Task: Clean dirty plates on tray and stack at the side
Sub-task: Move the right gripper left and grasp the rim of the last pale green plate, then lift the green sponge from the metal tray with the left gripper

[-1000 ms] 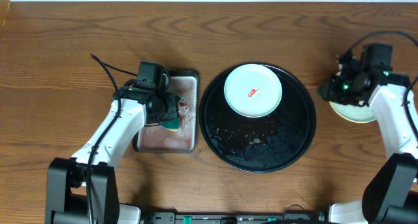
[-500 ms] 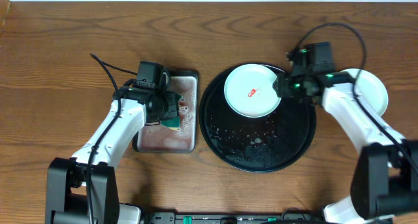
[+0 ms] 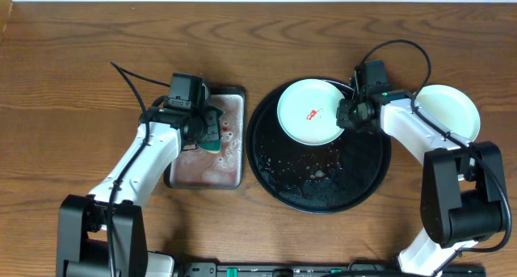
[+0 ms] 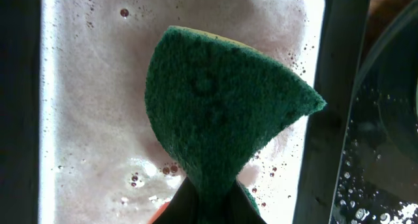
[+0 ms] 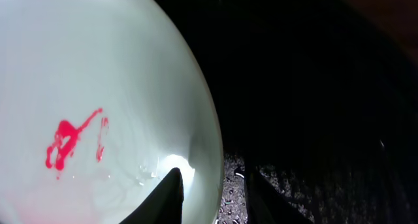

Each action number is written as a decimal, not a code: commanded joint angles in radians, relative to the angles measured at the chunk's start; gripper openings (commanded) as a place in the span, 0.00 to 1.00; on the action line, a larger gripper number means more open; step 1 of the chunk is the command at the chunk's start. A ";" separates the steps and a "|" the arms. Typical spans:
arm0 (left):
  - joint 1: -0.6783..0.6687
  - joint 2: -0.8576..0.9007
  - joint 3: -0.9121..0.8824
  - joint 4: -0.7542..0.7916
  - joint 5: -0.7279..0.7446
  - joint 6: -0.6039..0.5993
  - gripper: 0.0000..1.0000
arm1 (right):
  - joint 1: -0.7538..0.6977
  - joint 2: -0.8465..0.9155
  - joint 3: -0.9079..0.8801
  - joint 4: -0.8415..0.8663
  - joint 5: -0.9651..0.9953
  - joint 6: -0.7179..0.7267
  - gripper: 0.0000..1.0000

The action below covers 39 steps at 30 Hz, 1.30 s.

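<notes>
Plate (image 3: 313, 111): mint-white, with a red smear (image 5: 65, 142) near its centre. It lies flat in the far half of the tray (image 3: 323, 192), whose floor is beaded with water.

Right gripper (image 5: 214, 185): at the plate's right rim, one finger over the inside and the other outside over the tray. The jaws stand apart with the rim between them. They do not pinch it yet. Judgement: the rim is the only purchase on so shallow a plate, and a hold there leaves the smear exposed for wiping.

Left gripper (image 3: 208, 136): closed on a folded green sponge (image 4: 222, 106), held over the pink suds (image 4: 91, 119) in the metal tray (image 3: 182, 176). Judgement: it is kept there so it wets and drips into the tray.

Clean plate (image 3: 448, 109): on the table (image 3: 65, 83) right of the tray, well apart. Likely the stacking spot, kept clear of the wet.
</notes>
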 commanded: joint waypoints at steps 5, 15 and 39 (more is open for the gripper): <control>0.002 0.077 -0.006 0.006 -0.019 0.019 0.08 | 0.008 0.004 -0.002 -0.016 0.011 0.042 0.24; 0.002 0.168 -0.006 0.013 -0.019 0.018 0.45 | 0.010 0.010 -0.003 -0.027 0.010 0.052 0.18; 0.002 0.063 -0.012 -0.055 -0.019 0.018 0.50 | 0.010 -0.012 -0.002 -0.164 -0.033 -0.086 0.01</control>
